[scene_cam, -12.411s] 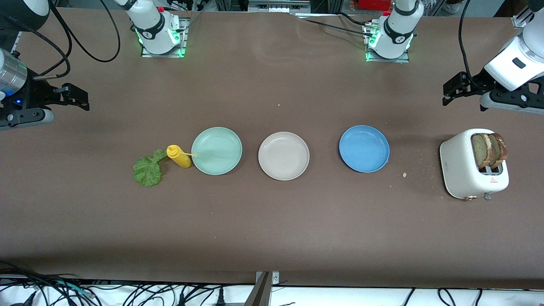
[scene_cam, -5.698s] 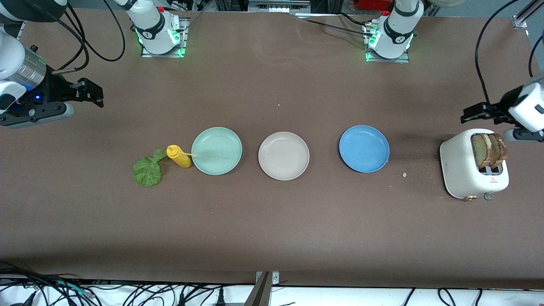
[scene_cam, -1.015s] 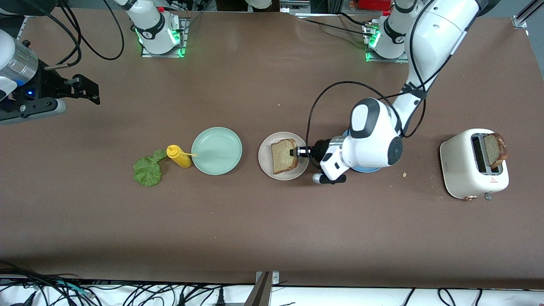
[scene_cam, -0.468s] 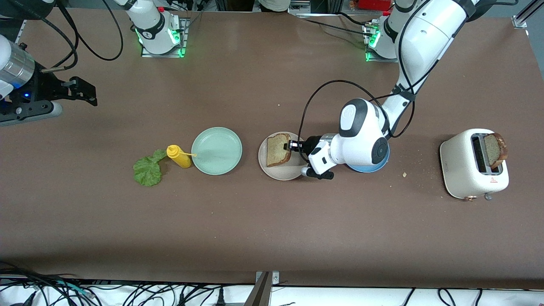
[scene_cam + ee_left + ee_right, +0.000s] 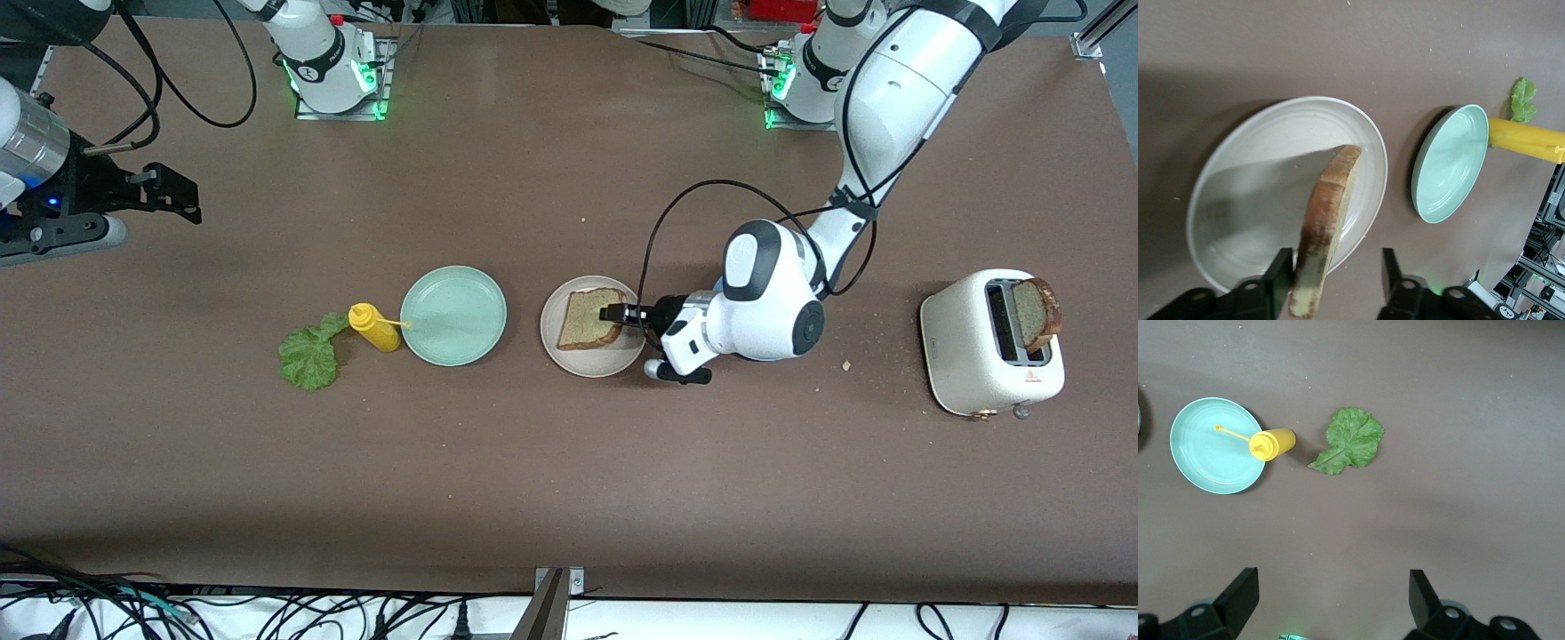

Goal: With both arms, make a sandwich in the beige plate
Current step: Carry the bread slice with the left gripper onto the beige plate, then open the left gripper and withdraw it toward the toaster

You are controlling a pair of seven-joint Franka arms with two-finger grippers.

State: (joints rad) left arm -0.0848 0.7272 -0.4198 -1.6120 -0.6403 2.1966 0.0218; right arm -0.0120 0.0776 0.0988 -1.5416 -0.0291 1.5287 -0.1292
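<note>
A tan bread slice (image 5: 587, 320) with brown crust rests in the beige plate (image 5: 594, 362), its near edge still up between my left gripper's fingers. My left gripper (image 5: 615, 313) hangs low over the plate's rim on the left arm's side and is open. In the left wrist view the slice (image 5: 1331, 207) leans against one finger (image 5: 1279, 270), and a clear gap separates it from the other finger over the plate (image 5: 1238, 173). The lettuce leaf (image 5: 308, 356) lies flat toward the right arm's end. My right gripper (image 5: 182, 191) waits open over bare table at that end, holding nothing.
A second slice (image 5: 1036, 313) stands in the white toaster (image 5: 978, 356) at the left arm's end. A mint-green plate (image 5: 453, 316) and a yellow squeeze bottle (image 5: 375, 327) sit between the beige plate and the lettuce. The left arm's wrist covers the blue plate.
The left gripper's fingers have parted from the slice. The slice has settled lower into the beige plate, and the wrist has shifted a little toward the left arm's end. The right arm barely moved.
</note>
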